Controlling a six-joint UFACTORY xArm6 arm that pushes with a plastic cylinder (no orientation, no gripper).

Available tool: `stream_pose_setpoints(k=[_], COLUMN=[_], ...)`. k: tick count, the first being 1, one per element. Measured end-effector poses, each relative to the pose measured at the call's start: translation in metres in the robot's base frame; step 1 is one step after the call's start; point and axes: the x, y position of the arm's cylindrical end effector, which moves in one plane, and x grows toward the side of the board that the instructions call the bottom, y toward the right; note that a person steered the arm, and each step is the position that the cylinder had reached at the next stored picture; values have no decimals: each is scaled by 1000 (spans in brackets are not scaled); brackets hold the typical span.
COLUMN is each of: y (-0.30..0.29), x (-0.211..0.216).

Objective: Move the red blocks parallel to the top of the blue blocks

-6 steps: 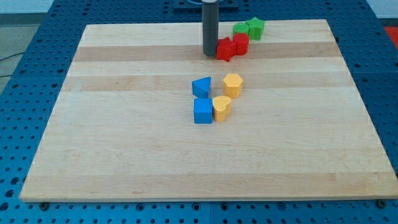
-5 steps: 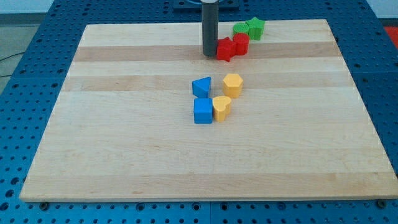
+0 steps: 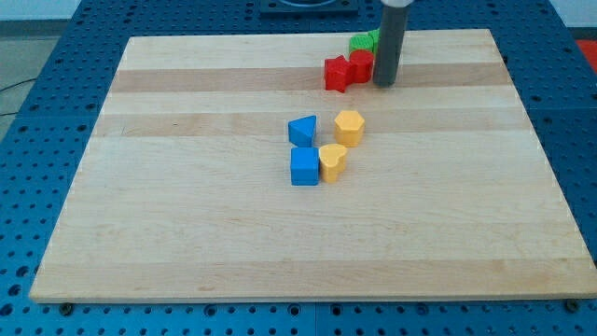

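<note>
My tip (image 3: 386, 83) rests on the wooden board (image 3: 187, 233), pressed against the view's right side of the red cylinder (image 3: 361, 65). I take that cylinder as the landmark for everything else. The rod has no jaws and grips nothing; it only touches the cylinder's side.

The red star (image 3: 337, 73) sits on the cylinder's left and a little toward the view's bottom, touching it, so the two reds make a short row near the board's top edge.

Behind the cylinder, toward the view's top, a green block (image 3: 362, 43) shows between the cylinder and the rod. It is a cylinder too, and the rod covers most of a second green piece beside it.

Well below the cylinder, near the board's middle, lie four blocks in a tight cluster:
- The blue wedge (image 3: 302, 130) is below and left of the cylinder.
- The blue cube (image 3: 304, 166) touches the wedge's lower side.
- The yellow hexagon (image 3: 349, 126) lies almost straight below the red cylinder (just right of the wedge).
- The yellow block (image 3: 332, 161), rounded at one end, touches the blue cube's right side.

The reds stand well apart from the blues.
</note>
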Motion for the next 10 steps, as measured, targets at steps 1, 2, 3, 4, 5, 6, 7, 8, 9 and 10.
stream_pose_setpoints(k=[1, 2, 3, 4, 5, 6, 7, 8, 9, 10], y=[5, -39, -69, -64, -46, -62, -86, -78, -74, -74], x=[-13, -12, -5, -35, -56, -84, -79, -39, -3, 34])
